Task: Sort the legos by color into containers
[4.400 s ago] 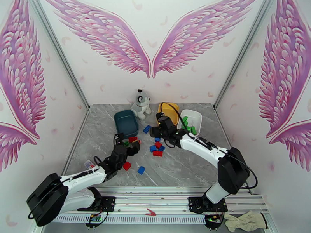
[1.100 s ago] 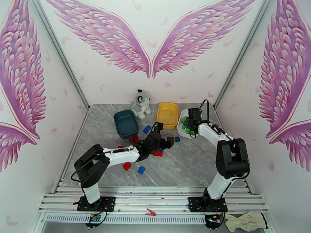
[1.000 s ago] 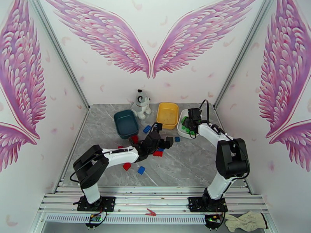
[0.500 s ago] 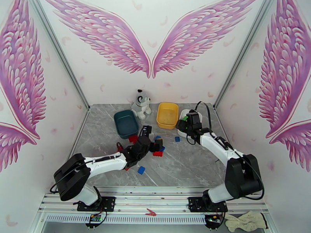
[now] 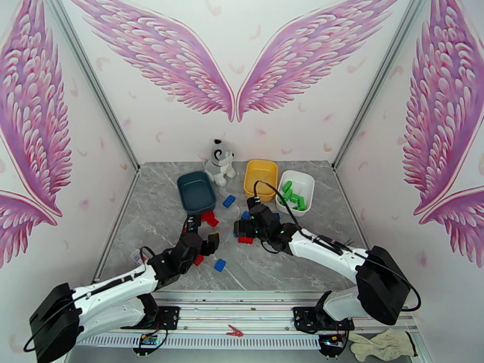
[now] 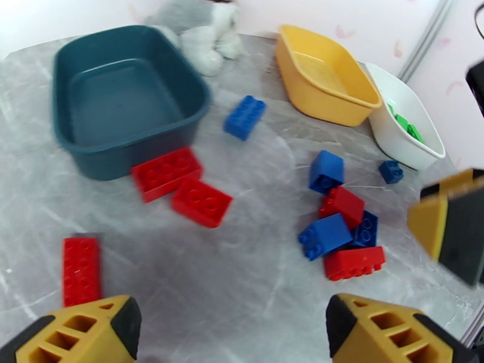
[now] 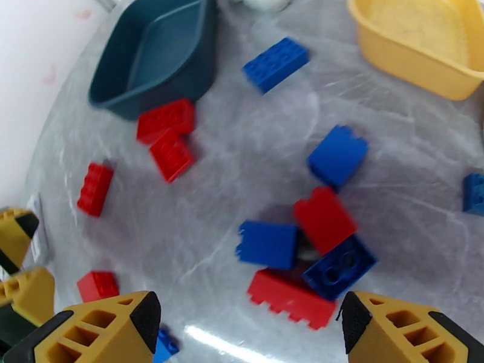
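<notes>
Your left pincer (image 5: 204, 235) hovers over the grey marbled surface (image 5: 290, 261) near its left-middle, its yellow-tipped jaws wide apart with nothing between them; your right pincer (image 5: 245, 225) hangs over the middle of the surface, jaws also wide apart and holding nothing.

At the back stand three tubs in a row; the dark teal tub (image 5: 196, 193) on the left is empty, the yellow tub (image 5: 261, 176) sits in the middle, and the white tub (image 5: 305, 179) on the right holds several green bricks (image 5: 291, 195). A white-and-grey plush dog (image 5: 221, 161) sits behind, between the teal and yellow tubs.

Loose legos lie on the surface; two red bricks (image 6: 181, 186) rest just beside the teal tub's near wall; one blue brick (image 6: 244, 117) lies between the teal and yellow tubs; a cluster of red and blue bricks (image 7: 308, 243) sits touching one another below your right pincer; a small blue brick (image 6: 391, 171) lies near the white tub. Near your left pincer lie a lone red brick (image 6: 80, 270) and, apart from it, a blue brick (image 5: 219, 265).
</notes>
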Action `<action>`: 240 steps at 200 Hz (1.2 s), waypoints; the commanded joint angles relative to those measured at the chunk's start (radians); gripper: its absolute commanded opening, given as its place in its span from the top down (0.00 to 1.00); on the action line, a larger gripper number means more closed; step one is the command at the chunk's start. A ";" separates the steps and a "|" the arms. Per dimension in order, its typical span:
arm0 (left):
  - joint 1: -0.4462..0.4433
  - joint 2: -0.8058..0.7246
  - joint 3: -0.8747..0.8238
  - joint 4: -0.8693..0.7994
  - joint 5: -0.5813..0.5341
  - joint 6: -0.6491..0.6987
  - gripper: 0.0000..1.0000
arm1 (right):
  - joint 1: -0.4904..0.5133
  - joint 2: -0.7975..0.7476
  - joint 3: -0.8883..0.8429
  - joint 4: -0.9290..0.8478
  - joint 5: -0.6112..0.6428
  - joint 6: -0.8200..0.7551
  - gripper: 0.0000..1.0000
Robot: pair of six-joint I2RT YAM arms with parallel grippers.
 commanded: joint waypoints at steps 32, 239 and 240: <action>0.017 -0.012 -0.137 -0.044 0.004 -0.090 0.06 | 0.143 0.017 -0.046 -0.013 0.072 0.050 0.09; 0.061 0.292 -0.132 0.154 0.251 -0.015 0.28 | 0.215 -0.171 -0.171 -0.032 0.142 0.099 0.08; 0.059 0.292 -0.132 0.153 0.248 -0.015 0.28 | 0.215 -0.170 -0.172 -0.032 0.142 0.099 0.08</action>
